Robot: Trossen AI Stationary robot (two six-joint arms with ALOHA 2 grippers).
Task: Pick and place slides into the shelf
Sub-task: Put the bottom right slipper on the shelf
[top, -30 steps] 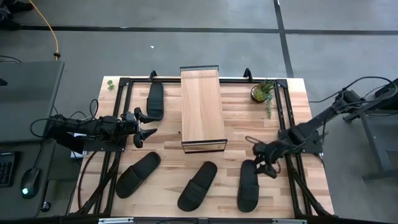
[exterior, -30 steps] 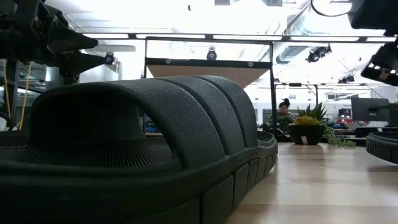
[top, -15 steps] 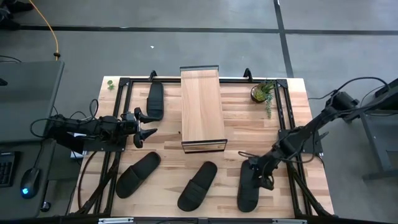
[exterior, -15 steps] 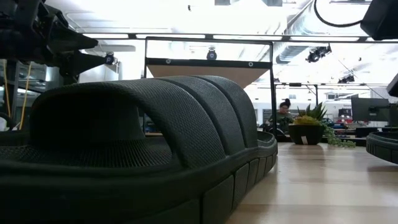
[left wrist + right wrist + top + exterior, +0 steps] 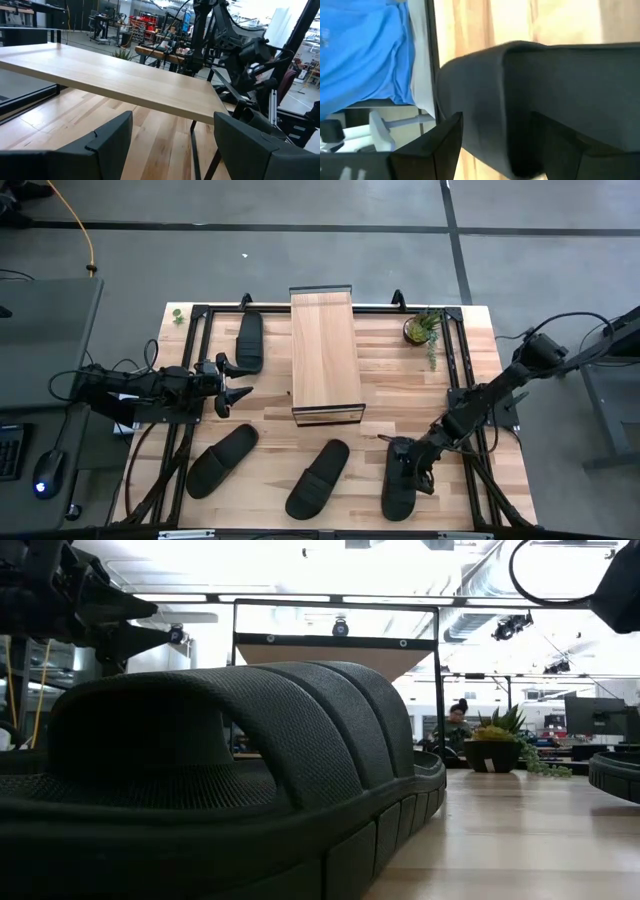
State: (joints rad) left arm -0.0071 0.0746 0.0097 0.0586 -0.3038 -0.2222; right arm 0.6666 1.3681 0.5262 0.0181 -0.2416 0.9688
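Four black slides lie on the wooden table. One (image 5: 249, 340) is far, left of the shelf (image 5: 325, 350); three lie near the near edge: left (image 5: 221, 460), middle (image 5: 318, 478), right (image 5: 399, 485). The shelf is a light plank on a black frame, standing at the far middle. My right gripper (image 5: 409, 466) is open, low over the right slide, and the slide's strap (image 5: 545, 85) fills the space ahead of its fingers. My left gripper (image 5: 245, 381) hovers open left of the shelf (image 5: 125, 80), touching nothing. My right gripper (image 5: 505, 150) comes at the right slide from above and from the table's right, with a finger (image 5: 427, 150) on either side of the strap. I cannot tell whether the fingers touch it. The slide lies flat on the table.
A small potted plant (image 5: 420, 328) stands at the far right. A black frame (image 5: 455, 380) runs round the table. In the low view the middle slide (image 5: 220, 780) fills the foreground. A person (image 5: 458, 720) sits in the room behind. Bare wood lies right of the shelf.
My right gripper has moved toward the near edge and down, from above the right slide's far end to low over its strap. The slides and my left arm have kept still.
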